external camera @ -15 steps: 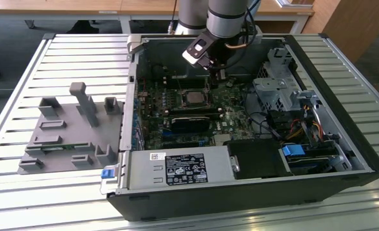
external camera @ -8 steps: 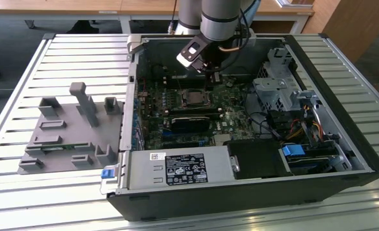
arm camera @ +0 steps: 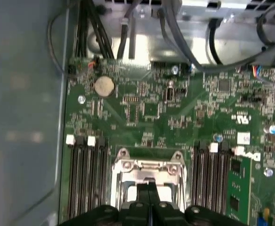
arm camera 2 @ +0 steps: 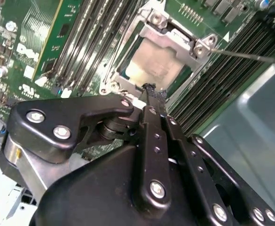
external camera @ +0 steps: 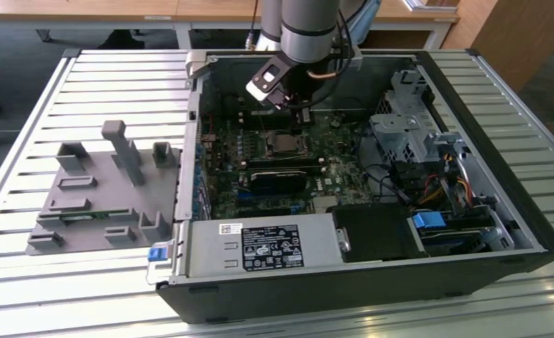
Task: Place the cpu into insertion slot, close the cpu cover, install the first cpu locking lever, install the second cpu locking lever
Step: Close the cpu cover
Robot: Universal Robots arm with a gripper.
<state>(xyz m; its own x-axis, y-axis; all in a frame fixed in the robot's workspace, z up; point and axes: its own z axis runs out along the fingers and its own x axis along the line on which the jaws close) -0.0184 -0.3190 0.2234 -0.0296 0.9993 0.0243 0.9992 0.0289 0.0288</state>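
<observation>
The insertion slot (external camera: 284, 144) sits mid-board on the green motherboard (arm camera: 151, 113) inside the open computer case. The cpu (arm camera 2: 153, 66) lies in it, its tan-silver face showing through the open centre of the cpu cover (arm camera 2: 172, 36), which lies flat over it. From one corner of the socket a thin metal locking lever (arm camera 2: 250, 55) reaches out over the memory slots. My gripper (arm camera 2: 149, 94) is shut with nothing between its fingers. Its tip hangs just above the socket's edge, as seen in the first wrist view (arm camera: 149, 188) and the exterior view (external camera: 300, 116).
Long black memory slots (arm camera: 83, 179) flank the socket on both sides. A black card (external camera: 277, 179), a power supply (external camera: 262, 246) and a drive cage (external camera: 403, 137) crowd the case. The grey case wall (arm camera 2: 250, 122) is close by. A grey fixture (external camera: 98, 190) rests on the slatted table.
</observation>
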